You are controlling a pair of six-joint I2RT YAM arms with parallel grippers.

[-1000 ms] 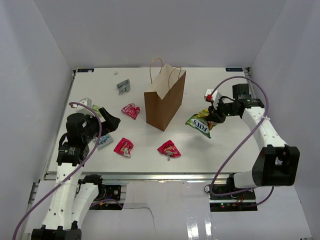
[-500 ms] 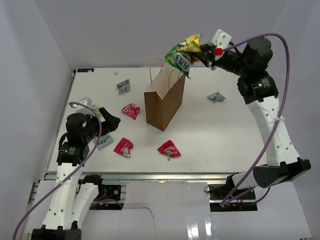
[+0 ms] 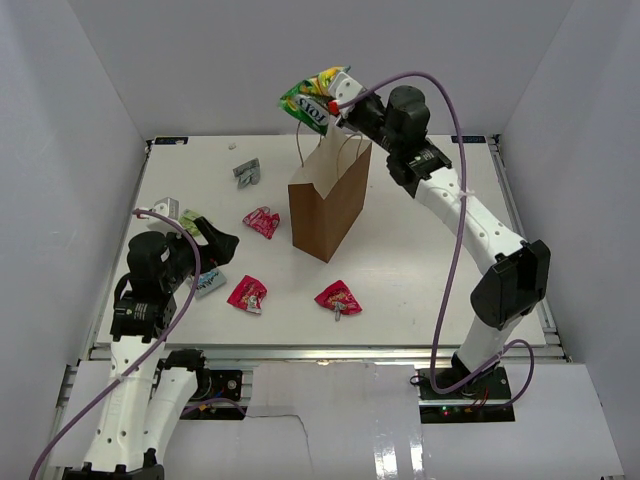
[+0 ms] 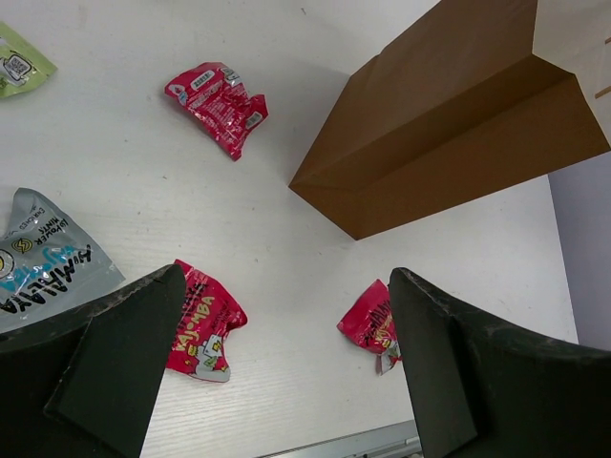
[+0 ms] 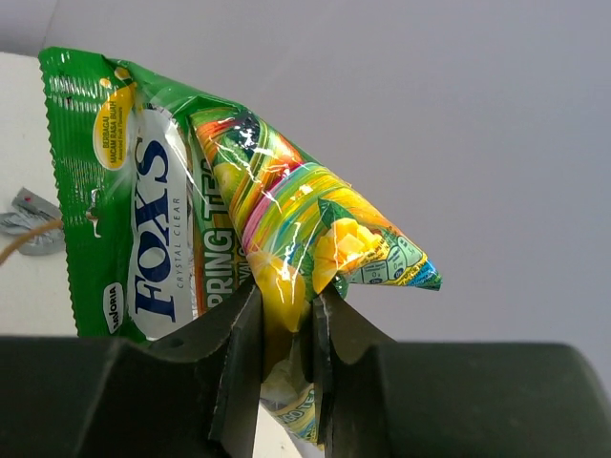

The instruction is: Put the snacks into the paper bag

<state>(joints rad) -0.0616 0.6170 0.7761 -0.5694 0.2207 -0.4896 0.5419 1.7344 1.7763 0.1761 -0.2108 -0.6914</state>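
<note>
Tabletop, right jaws clamping green packet, shifted left above bag, left jaws apart

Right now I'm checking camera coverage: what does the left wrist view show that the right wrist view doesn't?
Left wrist only: three red packets, a grey-blue packet, the paper bag seen from its brown side. Right wrist only: the green Fox's packet pinched in the right gripper, a grey packet at the left edge. Both: the white table.

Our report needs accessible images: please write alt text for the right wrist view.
A green-and-yellow FOXS candy packet is pinched between the right gripper's black jaws, against a grey wall. At far left, a small grey packet lies on a strip of white table.
</note>
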